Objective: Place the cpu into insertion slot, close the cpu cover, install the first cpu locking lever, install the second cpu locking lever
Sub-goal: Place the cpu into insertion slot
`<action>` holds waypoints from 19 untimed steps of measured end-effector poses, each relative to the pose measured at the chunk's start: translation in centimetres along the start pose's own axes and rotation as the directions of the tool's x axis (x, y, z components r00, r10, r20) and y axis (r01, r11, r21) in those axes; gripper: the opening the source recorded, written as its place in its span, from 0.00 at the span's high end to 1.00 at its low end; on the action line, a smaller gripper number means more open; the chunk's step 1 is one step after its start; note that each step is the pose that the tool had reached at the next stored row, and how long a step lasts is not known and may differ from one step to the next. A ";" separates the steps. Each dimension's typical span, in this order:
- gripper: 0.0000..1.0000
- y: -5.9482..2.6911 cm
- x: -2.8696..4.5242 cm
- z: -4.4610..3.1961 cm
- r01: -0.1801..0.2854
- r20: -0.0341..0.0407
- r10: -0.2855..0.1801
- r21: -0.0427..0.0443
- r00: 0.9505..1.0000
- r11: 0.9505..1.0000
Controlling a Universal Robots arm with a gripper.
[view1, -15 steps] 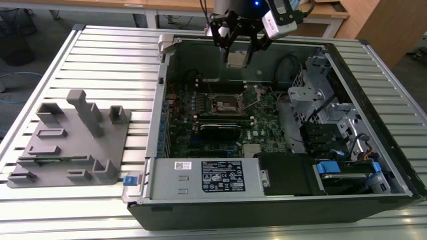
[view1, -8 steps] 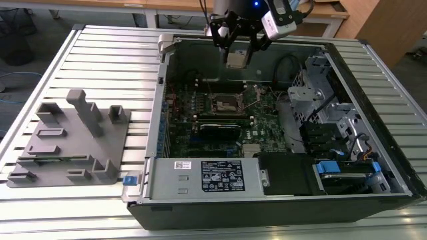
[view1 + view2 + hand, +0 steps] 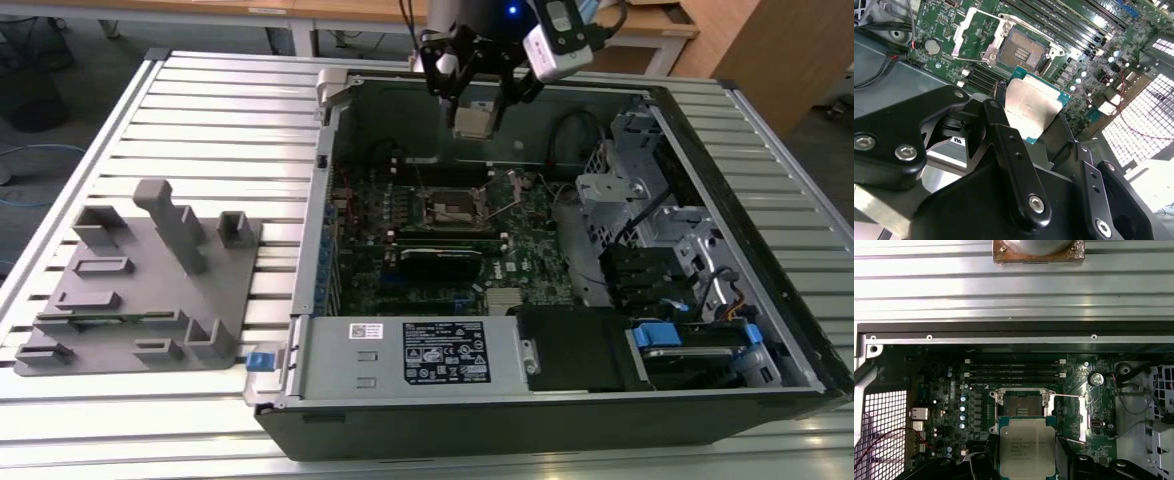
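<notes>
A slatted metal table [image 3: 200, 100] carries an open computer case [image 3: 534, 420], its green motherboard [image 3: 527, 215] exposed. The gripper [image 3: 477, 115] hangs over the case's far edge, fingers closed narrowly on the cpu [image 3: 1031, 107], holding it in the air clear of the board. Mid-board, the insertion slot [image 3: 1021, 407] lies uncovered. The cpu cover [image 3: 960, 37] is swung open beside it.

Wood desks [image 3: 334, 10] in bkgd, grey floor [image 3: 100, 60], bin [image 3: 30, 85].
</notes>
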State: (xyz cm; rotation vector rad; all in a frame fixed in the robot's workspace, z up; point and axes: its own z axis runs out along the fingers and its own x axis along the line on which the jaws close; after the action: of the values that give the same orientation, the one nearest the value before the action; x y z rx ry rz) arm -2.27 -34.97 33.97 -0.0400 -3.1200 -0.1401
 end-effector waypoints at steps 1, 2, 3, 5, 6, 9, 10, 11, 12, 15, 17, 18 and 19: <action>0.46 0.00 0.00 0.04 0.000 0.000 0.000 0.000 1.000 1.000; 0.46 0.00 0.00 0.08 0.000 0.000 0.000 0.000 1.000 1.000; 0.46 -0.01 0.00 0.09 0.000 0.000 0.000 0.000 1.000 1.000; 0.46 -0.01 0.00 0.10 0.000 0.000 0.000 0.000 1.000 1.000; 0.46 -0.01 0.00 0.10 0.000 0.000 0.000 0.000 1.000 1.000; 0.46 -0.01 0.00 0.11 0.000 0.000 0.000 0.000 1.000 1.000; 0.46 -0.01 0.00 0.14 0.000 0.000 0.000 0.000 1.000 1.000; 0.46 -0.01 -0.01 0.17 0.000 0.000 0.000 0.000 1.000 1.000; 0.46 -0.01 -0.01 0.20 0.000 0.000 0.000 0.000 1.000 1.000; 0.46 -0.02 -0.01 0.26 0.000 0.000 0.000 0.000 1.000 1.000; 0.46 -0.02 -0.01 0.30 0.000 0.000 0.000 0.000 1.000 1.000; 0.46 -0.03 -0.01 0.32 0.000 0.000 0.000 0.000 1.000 1.000; 0.46 -0.03 -0.01 0.34 0.000 0.000 0.000 0.000 1.000 1.000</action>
State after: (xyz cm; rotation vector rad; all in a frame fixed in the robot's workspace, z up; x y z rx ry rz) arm -2.27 -34.97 33.63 -0.0399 -3.1200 -0.1400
